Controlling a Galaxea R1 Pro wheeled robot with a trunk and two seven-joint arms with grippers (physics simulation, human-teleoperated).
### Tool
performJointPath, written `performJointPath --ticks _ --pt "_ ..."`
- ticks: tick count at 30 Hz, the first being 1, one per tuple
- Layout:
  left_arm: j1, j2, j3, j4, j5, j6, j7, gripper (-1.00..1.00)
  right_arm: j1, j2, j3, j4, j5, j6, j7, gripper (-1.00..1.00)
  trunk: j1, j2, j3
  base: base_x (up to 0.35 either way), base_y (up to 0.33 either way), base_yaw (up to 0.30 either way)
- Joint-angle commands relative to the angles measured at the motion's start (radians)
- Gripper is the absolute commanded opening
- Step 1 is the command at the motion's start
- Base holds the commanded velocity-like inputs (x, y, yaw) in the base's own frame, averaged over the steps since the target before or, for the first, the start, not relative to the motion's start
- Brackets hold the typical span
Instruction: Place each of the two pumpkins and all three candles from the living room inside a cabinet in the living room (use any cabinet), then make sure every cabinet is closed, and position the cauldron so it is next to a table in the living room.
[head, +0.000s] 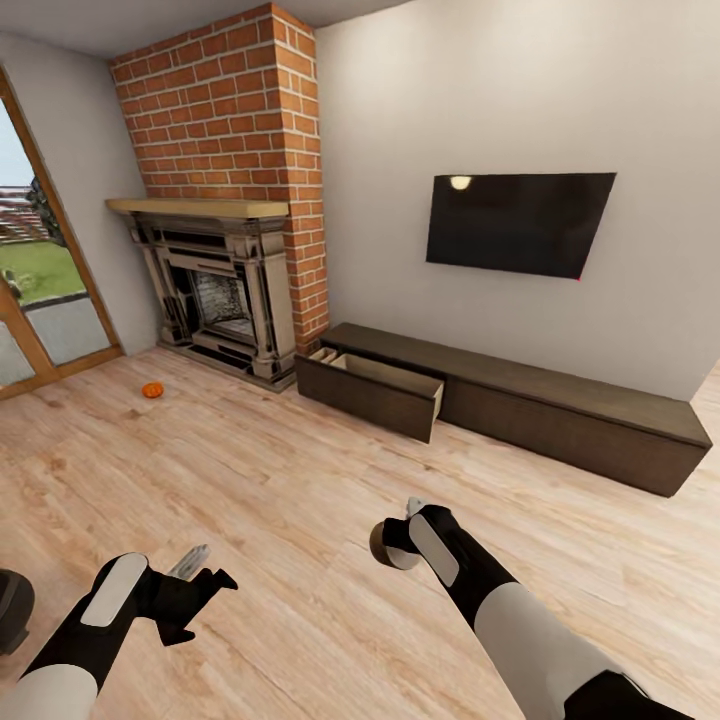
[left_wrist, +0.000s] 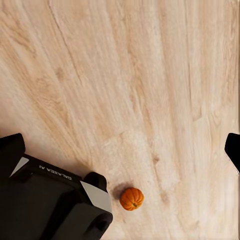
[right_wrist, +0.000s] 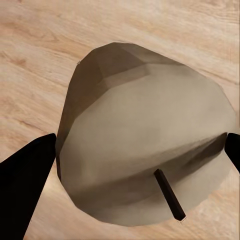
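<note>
While we carry one candle (right_wrist: 145, 150) clamped in our right gripper (head: 400, 545) toward the cabinet (head: 520, 400) — its drawer (head: 375, 390) stands open to receive it — our left gripper (head: 200, 580) hangs spread, empty; one pumpkin (head: 152, 390) waits near the fireplace (head: 215, 290).

Two pumpkins lie on the floor (head: 250, 480), and one candle (right_wrist: 145, 150) with a single dark wick sits between the right gripper's (head: 398, 540) two fingers (right_wrist: 25, 185). There is one long low cabinet (head: 560, 410) with one drawer (head: 375, 390) pulled open, one fireplace (head: 215, 295), one wall television (head: 520, 222), and two arms.
</note>
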Motion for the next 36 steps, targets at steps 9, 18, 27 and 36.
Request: performJointPath --ticks 9,18,27,36 --pt "0.000 0.001 -0.001 0.000 0.000 0.000 0.000 1.00 0.000 0.000 0.000 0.000 0.000 0.000 0.001 -1.00 0.000 0.000 0.000 0.219 0.000 0.074" --pt "0.000 0.001 -0.001 0.000 0.000 0.000 0.000 1.00 0.000 0.000 0.000 0.000 0.000 0.000 0.001 -1.00 0.000 0.000 0.000 0.219 0.000 0.001" --pt "0.000 0.001 -0.001 0.000 0.000 0.000 0.000 1.00 0.000 0.000 0.000 0.000 0.000 0.000 0.001 -1.00 0.000 0.000 0.000 0.219 0.000 0.000" --pt "0.000 0.001 -0.001 0.000 0.000 0.000 0.000 1.00 0.000 0.000 0.000 0.000 0.000 0.000 0.001 -1.00 0.000 0.000 0.000 0.219 0.000 0.000"
